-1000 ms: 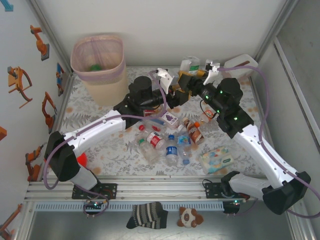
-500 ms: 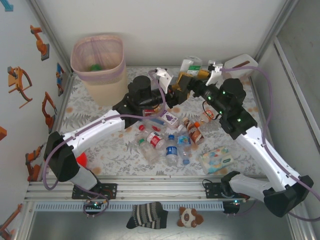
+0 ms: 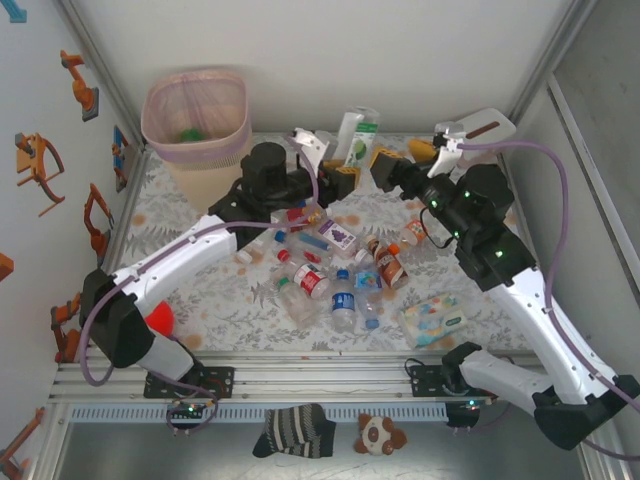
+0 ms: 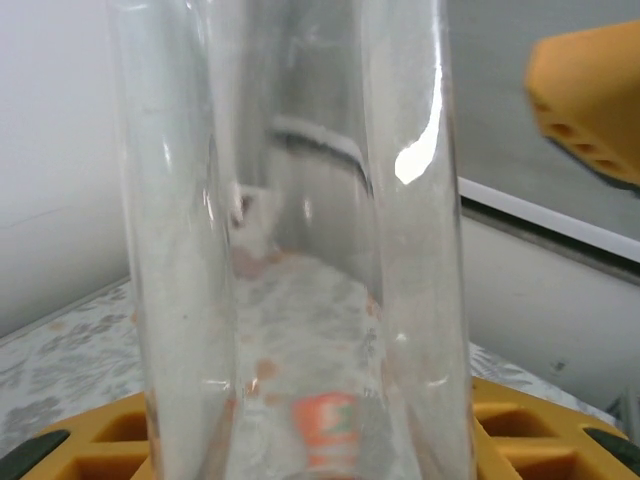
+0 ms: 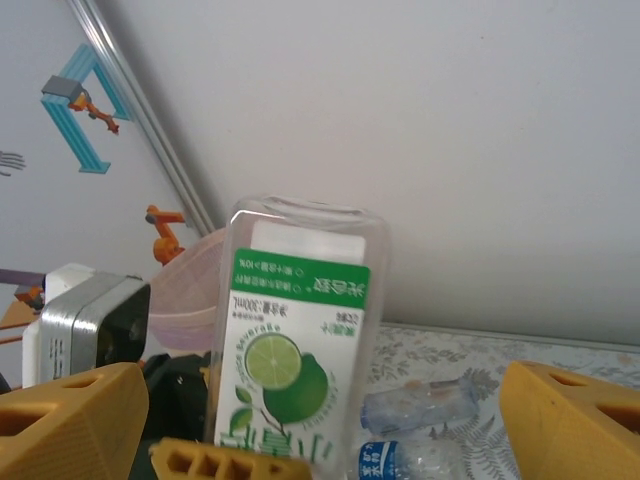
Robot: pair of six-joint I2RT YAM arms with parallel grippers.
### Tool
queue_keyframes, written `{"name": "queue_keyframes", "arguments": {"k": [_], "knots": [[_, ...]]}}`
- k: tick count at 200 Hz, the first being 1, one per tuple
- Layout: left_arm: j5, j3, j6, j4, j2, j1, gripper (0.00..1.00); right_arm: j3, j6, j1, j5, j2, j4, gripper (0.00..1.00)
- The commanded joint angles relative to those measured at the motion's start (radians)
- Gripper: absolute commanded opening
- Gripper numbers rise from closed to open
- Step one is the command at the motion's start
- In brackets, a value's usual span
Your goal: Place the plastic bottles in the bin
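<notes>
Handover height, far middle of the table: the left arm was stretched from its near-left base, and the left gripper (image 3: pixel 343 178) was clamped on the lower end of a lime-labelled bottle (image 3: pixel 356 135), which was held clear of the table and tilted slightly. The right arm was bent up from the near right, with the right gripper (image 3: pixel 400 156) just beside that bottle, fingers spread wide, nothing grasped. From the right wrist the green lime label was read plainly. From the left wrist clear plastic walls were seen up close. The bin (image 3: pixel 200 170) was found far left, well apart. Loose bottles (image 3: pixel 330 275) were seen lying mid-table.
</notes>
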Motion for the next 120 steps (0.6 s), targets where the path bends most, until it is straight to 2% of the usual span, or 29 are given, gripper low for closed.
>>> {"name": "queue_keyframes", "arguments": {"k": [1,47,74,120], "knots": [[-0.029,0.051,0.026,-0.080,-0.067,0.058,0.21,0.034,-0.035,0.003,0.033,-0.020,-0.029,0.90],[-0.028,0.163,0.001,-0.274,-0.076,0.247,0.21,0.037,-0.038,0.003,0.031,-0.016,-0.046,0.90],[0.034,0.247,-0.042,-0.361,-0.047,0.373,0.21,0.045,-0.038,0.003,0.025,-0.008,-0.050,0.90],[0.138,0.369,-0.043,-0.480,0.032,0.576,0.21,0.059,-0.041,0.003,0.020,-0.002,-0.071,0.90]]}}
